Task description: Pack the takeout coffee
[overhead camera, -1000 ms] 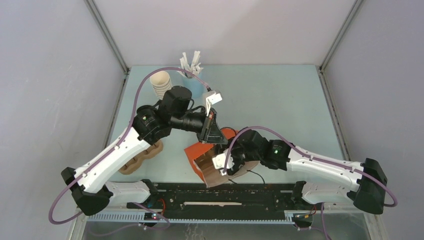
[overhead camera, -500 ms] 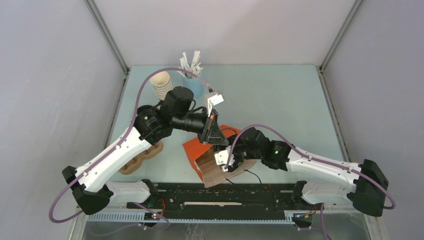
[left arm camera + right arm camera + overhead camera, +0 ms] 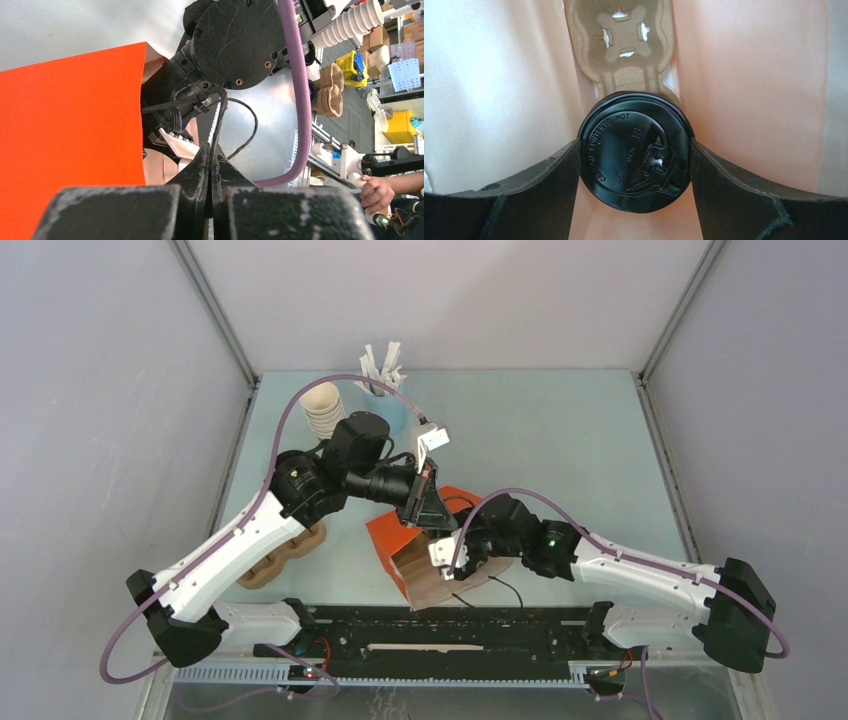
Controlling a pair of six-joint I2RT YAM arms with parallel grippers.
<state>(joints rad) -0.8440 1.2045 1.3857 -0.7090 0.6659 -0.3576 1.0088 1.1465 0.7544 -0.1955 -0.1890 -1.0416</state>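
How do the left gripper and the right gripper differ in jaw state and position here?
The left gripper is shut, fingers pressed together; the right gripper stands wide, a finger against each side of the takeout coffee lid. The left gripper sits outside, at the rim of the orange bag; the right gripper reaches inside, with a cardboard carrier beyond. Both work at the same bag.
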